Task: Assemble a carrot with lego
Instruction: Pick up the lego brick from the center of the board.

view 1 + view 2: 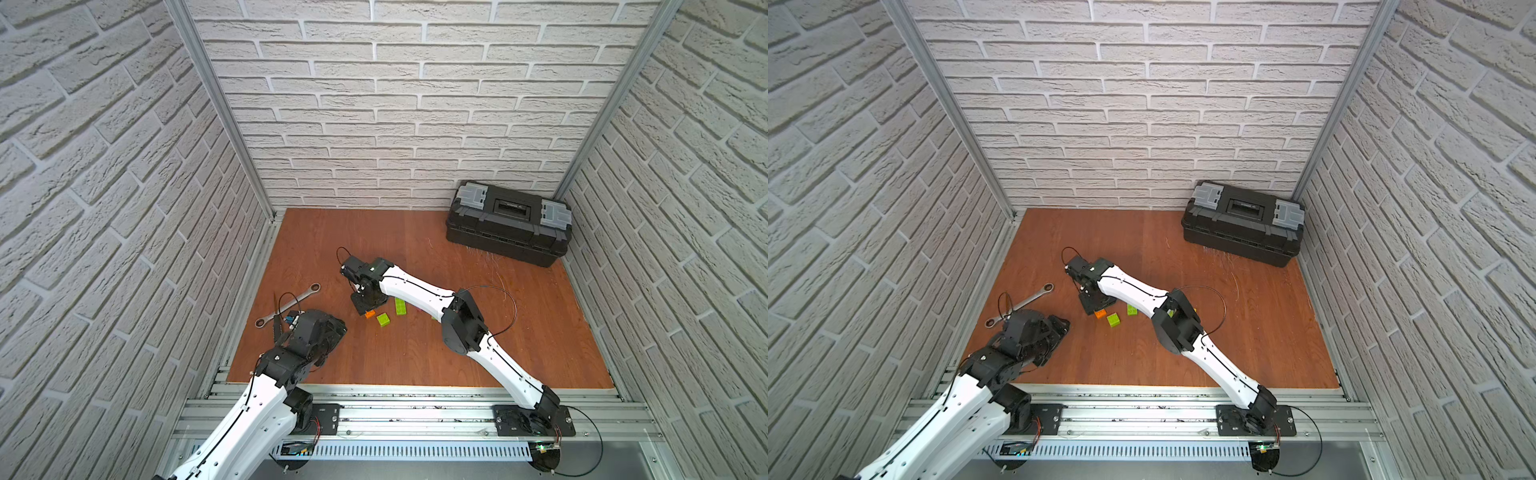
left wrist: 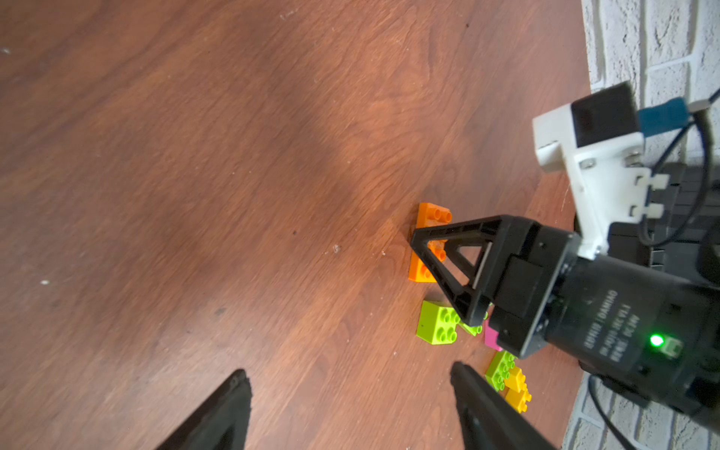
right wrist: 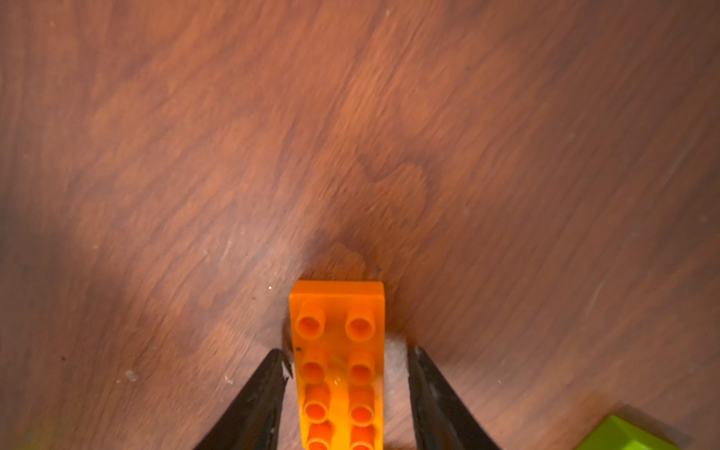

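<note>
Though set astride the orange brick [image 3: 337,300] near the middle of the worktop [image 1: 415,357], not yet clamped: right gripper [image 3: 346,352], jaws parted, one along each long side, a gap showing at one of them. Brick flat on the worktop, studs up. Left gripper [image 2: 348,370] released and empty, held above the worktop toward its left edge, facing the pile. Other bricks loose just beside the orange one, toward the right edge: three green bricks [image 2: 438,323], a pink brick [image 2: 490,338], two yellow bricks [image 2: 516,383]; none seen joined, so no carrot begun. Apparent step: first pick, of the base. Next move, by judgement: close squarely on the long sides, lift without tilting, then press a green brick onto the studs, perhaps with the left gripper bracing. Wrench [image 1: 291,304] near the left edge and toolbox [image 1: 507,224] in the far right corner, well apart from the work.
</note>
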